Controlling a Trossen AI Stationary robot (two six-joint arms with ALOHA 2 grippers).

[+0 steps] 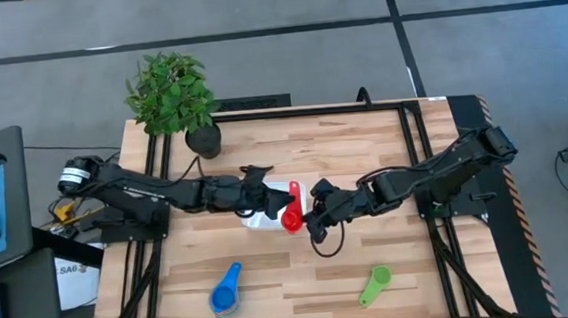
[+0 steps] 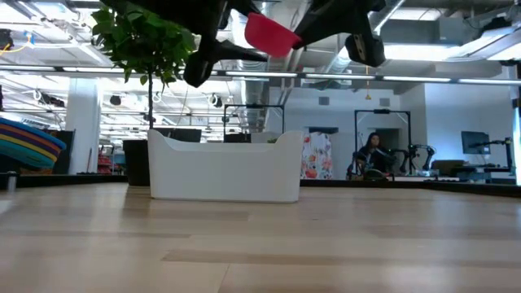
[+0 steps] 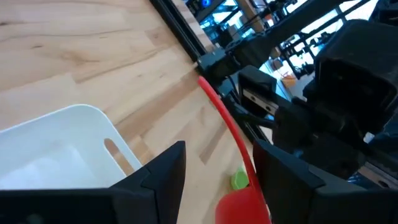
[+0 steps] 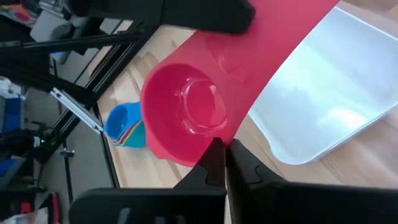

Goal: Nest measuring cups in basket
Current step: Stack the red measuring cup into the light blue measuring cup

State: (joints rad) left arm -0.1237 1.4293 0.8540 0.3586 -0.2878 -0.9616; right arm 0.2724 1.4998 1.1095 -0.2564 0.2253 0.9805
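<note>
A red measuring cup [image 1: 291, 217] hangs in the air over the right end of the white basket [image 1: 267, 208], bowl low and flat handle [image 3: 224, 121] slanting up. My right gripper [image 4: 222, 158] is shut on its bowl. My left gripper [image 3: 217, 162] stands open around the handle, which runs close by one finger [image 3: 283, 177]. In the low view the cup [image 2: 270, 32] is well above the basket [image 2: 224, 167]. A stack of nested cups, blue outermost [image 1: 226, 291], and a single green cup [image 1: 376, 284] lie on the table near its front edge. My right gripper pinches the red bowl's wall at its rim [image 4: 210, 142], beside where the handle joins, between its two shut fingers. The fingers come slanting down from the table's right side. The cup is lifted clear and tilted. My left gripper: I cannot tell whether its finger touches the handle.
A potted plant in a black pot [image 1: 202, 137] stands at the table's far left. The black frame rails [image 1: 413, 140] run along the table's sides. Bare wood lies between the basket and the two cups near the front edge.
</note>
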